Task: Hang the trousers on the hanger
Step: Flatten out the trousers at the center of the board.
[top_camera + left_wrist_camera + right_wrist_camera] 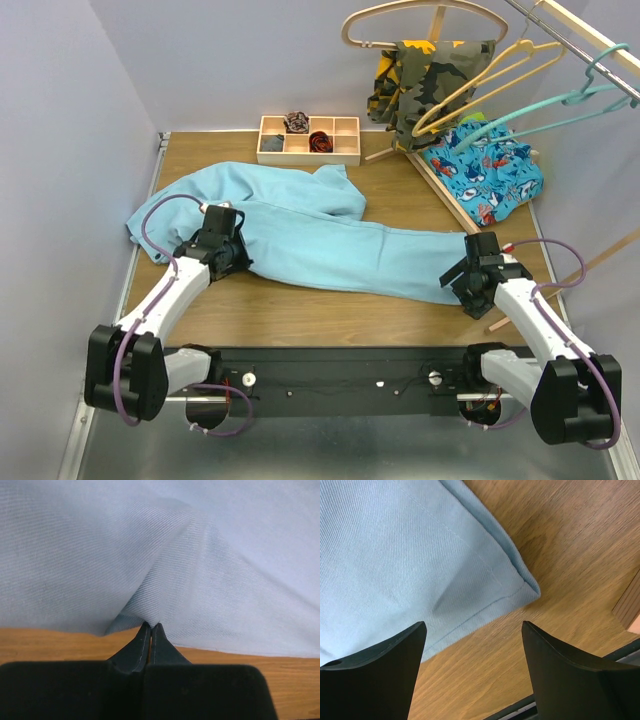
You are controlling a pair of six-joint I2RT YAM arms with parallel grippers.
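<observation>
The trousers (pixel 330 240) lie flat and wrinkled on the wooden table (pixel 300 310), on the arms' side of the wooden compartment tray (pixel 345 150). Their long axis runs slantwise: the broad upper end lies to the left of the tray, and one leg stretches away to the right and nearer the arms, ending in a stitched hem. The other leg is folded back, and its end points toward the tray and lies just beside it. The left gripper (pixel 150 627) is closed tight on a small raised fold of the trousers (pixel 225 555) at their near edge, below and left of the tray. The right gripper (pixel 471 627) stands wide open over the hem corner of the long leg (pixel 395 555), with one finger above cloth and the other above bare wood, holding nothing. The teal hanger (pixel 580 96) hangs on a rail well to the right of the tray and above it, its frame slanting down toward the tray.
</observation>
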